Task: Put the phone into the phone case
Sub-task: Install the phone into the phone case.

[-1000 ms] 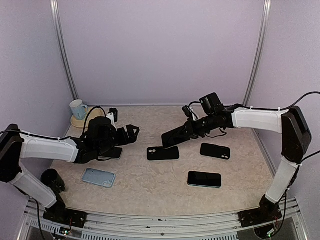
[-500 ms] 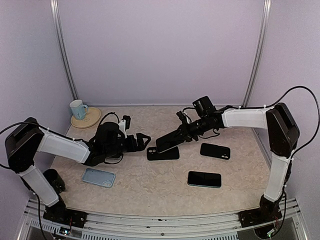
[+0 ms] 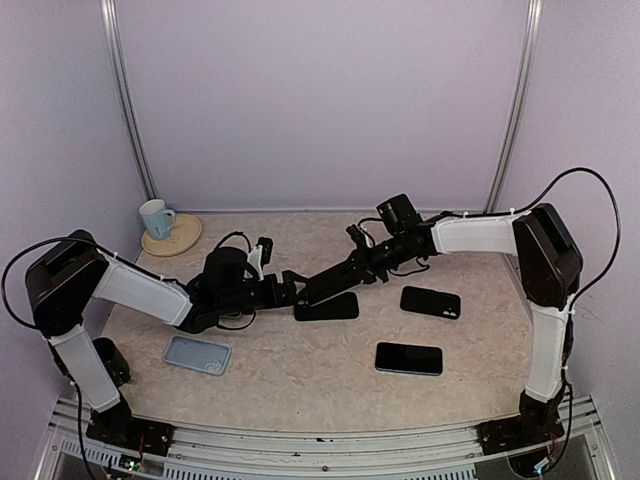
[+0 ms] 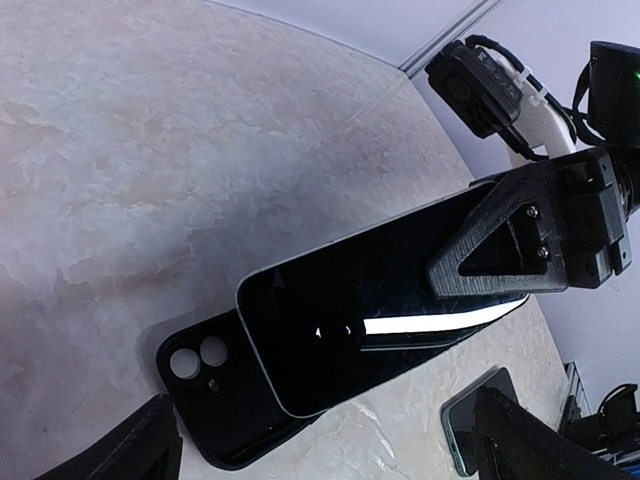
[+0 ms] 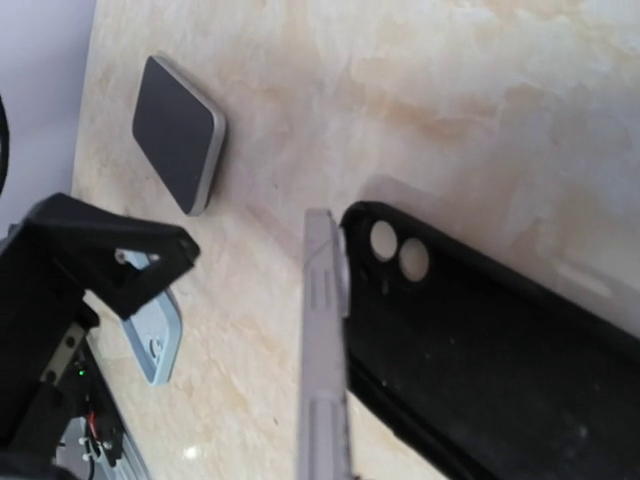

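Note:
A black phone case [image 3: 327,306] lies open side up at the table's middle, its camera holes [image 4: 198,357] showing. My right gripper [image 3: 362,270] is shut on a dark phone [image 3: 330,285], one finger [image 4: 500,245] lying across the screen. The phone [image 4: 380,330] slants down to the left with its low end over the case [image 4: 215,400]. From the right wrist the phone [image 5: 325,350] is edge-on beside the case's camera end [image 5: 480,360]. My left gripper [image 3: 288,290] stands open just left of the case, fingertips [image 4: 150,445] on either side of it.
Two other dark phones [image 3: 430,301] [image 3: 408,358] lie to the right. A light blue case [image 3: 197,354] lies at the front left. A dark slab with a silver rim [image 5: 180,145] rests near the left arm. A mug [image 3: 155,215] on a coaster stands at the back left.
My left gripper has reached right, up to the black case. The right gripper has carried the phone left and down until its low end hangs over the case.

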Controlling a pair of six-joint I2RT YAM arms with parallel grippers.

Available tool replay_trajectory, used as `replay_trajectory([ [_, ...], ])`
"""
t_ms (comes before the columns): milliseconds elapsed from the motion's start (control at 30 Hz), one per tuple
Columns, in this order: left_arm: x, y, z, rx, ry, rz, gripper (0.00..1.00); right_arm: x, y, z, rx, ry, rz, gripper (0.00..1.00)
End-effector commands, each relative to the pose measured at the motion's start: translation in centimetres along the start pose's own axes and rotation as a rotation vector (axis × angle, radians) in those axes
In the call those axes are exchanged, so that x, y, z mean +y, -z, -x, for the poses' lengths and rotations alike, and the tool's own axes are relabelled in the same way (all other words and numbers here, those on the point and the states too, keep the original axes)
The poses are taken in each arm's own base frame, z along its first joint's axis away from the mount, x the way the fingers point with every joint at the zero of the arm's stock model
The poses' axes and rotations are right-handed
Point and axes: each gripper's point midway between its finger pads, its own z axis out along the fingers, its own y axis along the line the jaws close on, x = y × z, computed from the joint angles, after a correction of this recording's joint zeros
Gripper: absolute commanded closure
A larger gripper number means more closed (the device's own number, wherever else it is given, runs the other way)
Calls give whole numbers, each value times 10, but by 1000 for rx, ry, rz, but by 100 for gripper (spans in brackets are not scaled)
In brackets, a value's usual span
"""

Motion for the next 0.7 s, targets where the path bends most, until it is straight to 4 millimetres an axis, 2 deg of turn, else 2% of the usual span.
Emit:
replay_trajectory([
  [0, -10, -10, 4, 26, 22, -26, 1, 12, 0, 15, -17, 24, 47, 100],
  [200, -2, -21, -6, 115, 65, -8, 1, 8, -3, 15, -9, 22, 41, 100],
  [433, 12, -25, -16, 133, 101, 31, 1, 1, -8, 9, 6, 5, 40, 100],
  [667, 17, -30, -20, 141, 116, 39, 1, -5, -10, 3, 17, -10, 35, 100],
])
